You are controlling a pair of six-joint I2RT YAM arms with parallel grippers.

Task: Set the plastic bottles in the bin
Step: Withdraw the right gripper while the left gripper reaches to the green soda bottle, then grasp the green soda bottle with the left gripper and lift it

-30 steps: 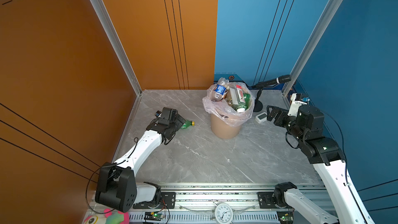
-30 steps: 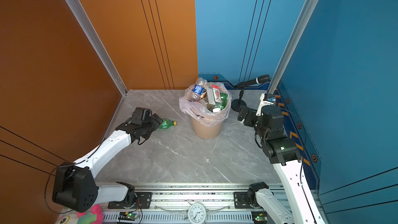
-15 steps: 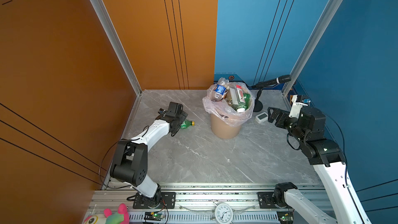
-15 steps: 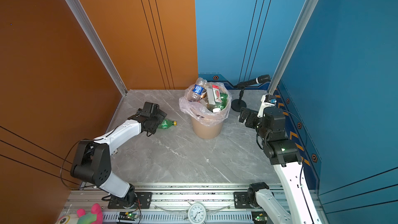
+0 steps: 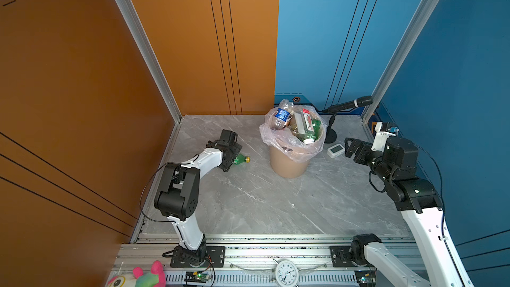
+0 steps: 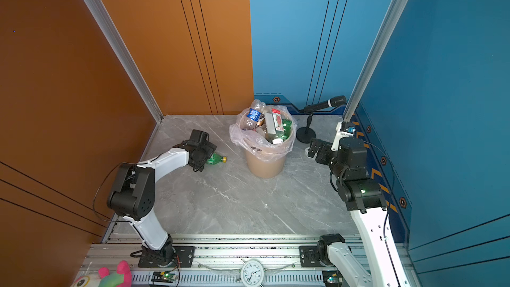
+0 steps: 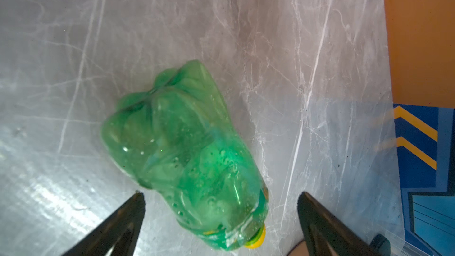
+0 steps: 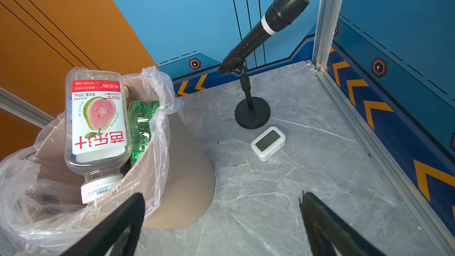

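Reaching low across the grey marble tabletop (image 5: pixel 248 202) with the left arm: shoulder block hiked up, elbow folded, white forearm running out toward the orange-wall side, left gripper (image 5: pixel 231 158) tipped down at a crushed green bottle (image 5: pixel 240 159). Lying on its side on the marble, that one, yellow cap toward the bin (image 5: pixel 288 167), near it but clearly apart, so not in yet.

Hard to judge contact in both top views, too much black wrist in the way. Sorted by the left wrist view though: fingertips (image 7: pixel 138 200) spread wide, one on either side of the bottle's cap end, bare marble showing in both gaps, nothing gripped.

Holding the right arm up off the table on the other side, forearm climbing steeply from the front rail, wrist bent forward, right gripper (image 5: pixel 350 147) in mid-air facing the bin. Spread wide too, and empty.

Only from the right wrist view: label of the guava juice bottle (image 8: pixel 97 119) actually readable, cap down inside the pinkish liner, plus a microphone (image 8: pixel 266 28) on its stand and a little white display gadget (image 8: pixel 268 142) just beside the stand base. Only from the top views: blue-labelled bottle (image 5: pixel 281 114) poking above the far rim.
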